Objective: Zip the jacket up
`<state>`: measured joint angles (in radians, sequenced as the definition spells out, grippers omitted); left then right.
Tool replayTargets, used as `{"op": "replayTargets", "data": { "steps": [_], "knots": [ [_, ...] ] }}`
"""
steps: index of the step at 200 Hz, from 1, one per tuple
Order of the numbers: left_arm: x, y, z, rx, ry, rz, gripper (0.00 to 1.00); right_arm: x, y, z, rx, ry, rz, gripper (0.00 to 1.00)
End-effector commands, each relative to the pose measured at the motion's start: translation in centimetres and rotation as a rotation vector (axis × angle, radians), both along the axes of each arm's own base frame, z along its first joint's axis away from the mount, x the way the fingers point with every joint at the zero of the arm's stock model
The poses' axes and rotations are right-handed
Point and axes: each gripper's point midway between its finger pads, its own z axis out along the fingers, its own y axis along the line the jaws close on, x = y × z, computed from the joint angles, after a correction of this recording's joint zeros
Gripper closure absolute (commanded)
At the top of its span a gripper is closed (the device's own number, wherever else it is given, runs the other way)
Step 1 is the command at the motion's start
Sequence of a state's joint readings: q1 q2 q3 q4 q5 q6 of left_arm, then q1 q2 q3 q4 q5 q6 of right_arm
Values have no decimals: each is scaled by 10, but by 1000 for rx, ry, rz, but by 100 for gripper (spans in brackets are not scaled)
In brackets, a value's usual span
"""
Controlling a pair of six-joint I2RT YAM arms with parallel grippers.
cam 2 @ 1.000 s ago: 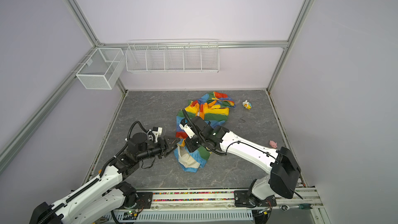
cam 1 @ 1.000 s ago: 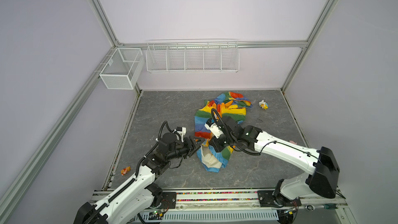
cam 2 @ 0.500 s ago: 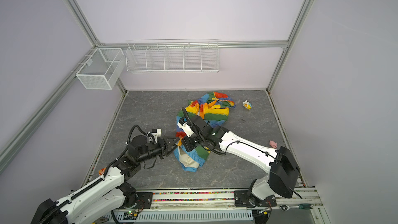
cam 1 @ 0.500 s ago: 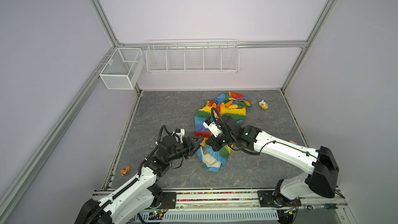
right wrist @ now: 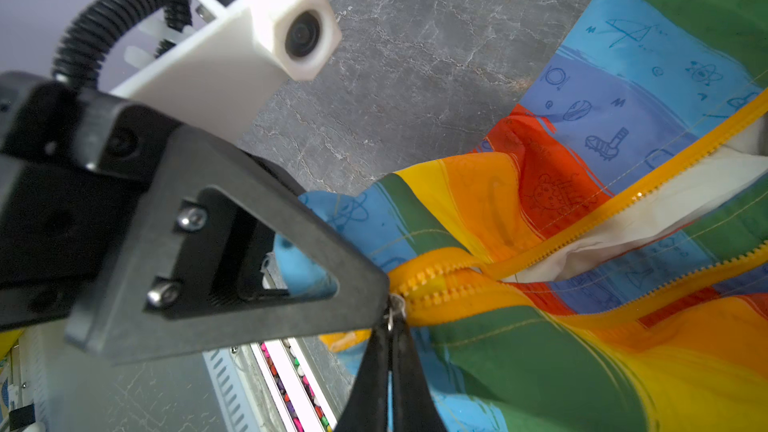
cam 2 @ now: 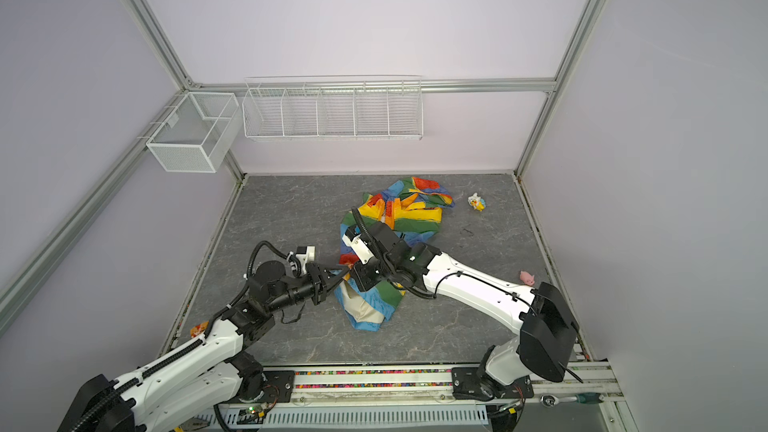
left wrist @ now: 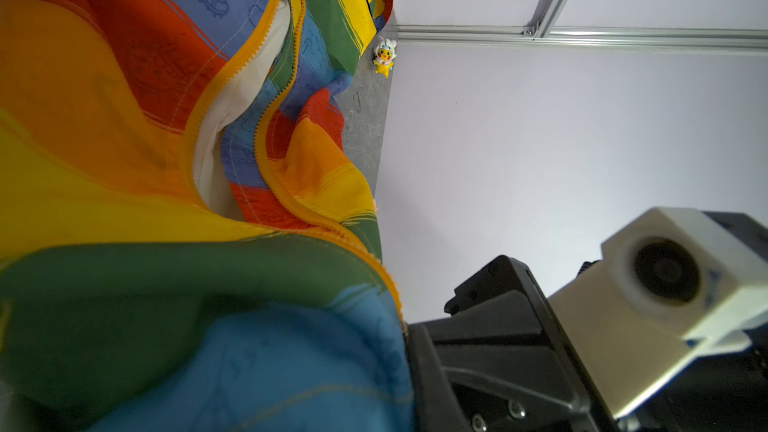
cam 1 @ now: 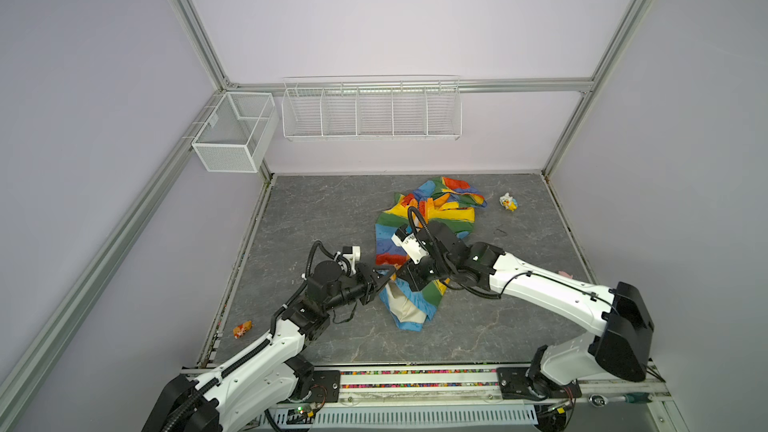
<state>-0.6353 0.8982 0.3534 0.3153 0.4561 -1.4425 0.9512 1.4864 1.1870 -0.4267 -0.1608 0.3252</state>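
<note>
Since a sec ago the left gripper has stayed at the jacket hem and drawn its jaws in; the right arm barely shifts. Far left, a small orange toy lies by the floor edge. Left gripper pinches blue hem fabric just beside the zip's bottom end, seen best in right wrist view. Jacket sits mid-floor, crumpled, long axis near-to-far w/ a slight lean right: hem toward the rail, red-blue hood end toward the back wall. Right wrist view alone shows the zip pull, a small metal tab; right gripper is clamped on it, fingers tight together. Left wrist view shows orange tooth rows apart higher up, cream lining between. Further right, white-yellow toy lies near the hood end. Pink toy beside the right arm shows in a top view, not in either wrist view.
</note>
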Motion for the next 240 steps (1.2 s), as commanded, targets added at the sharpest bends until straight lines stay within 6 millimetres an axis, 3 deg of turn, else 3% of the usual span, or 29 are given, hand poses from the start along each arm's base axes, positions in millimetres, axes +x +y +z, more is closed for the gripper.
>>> {"op": "replayTargets", "data": {
  "steps": [1,35,96,144,152,164,183,208,226,240],
  "knots": [
    [-2,2,3,-12,-10,12,89,0,0,-6,-8,1,-9,93],
    [-3,8,-4,14,-5,30,100,5,-8,-10,-50,-12,-45,93],
    [-10,7,-9,20,7,0,100,20,-19,-20,-106,-21,-127,93],
    [-12,9,-16,42,3,-4,100,20,-14,-16,-77,-6,-101,93],
    [-11,9,-18,53,-1,-2,100,19,-13,-13,-63,0,-90,83],
    [-11,11,-25,90,-3,1,100,26,-18,-7,-65,-20,-115,57],
    [-14,20,-46,209,5,-3,100,51,-41,5,-60,-57,-222,36],
    [-16,37,-68,348,1,25,100,101,-93,12,-125,-90,-453,24],
    [-13,50,-72,431,-22,64,100,139,-133,6,-205,-108,-620,20],
    [-12,61,-71,472,-38,100,100,165,-153,-2,-224,-93,-698,18]
  ]
}}
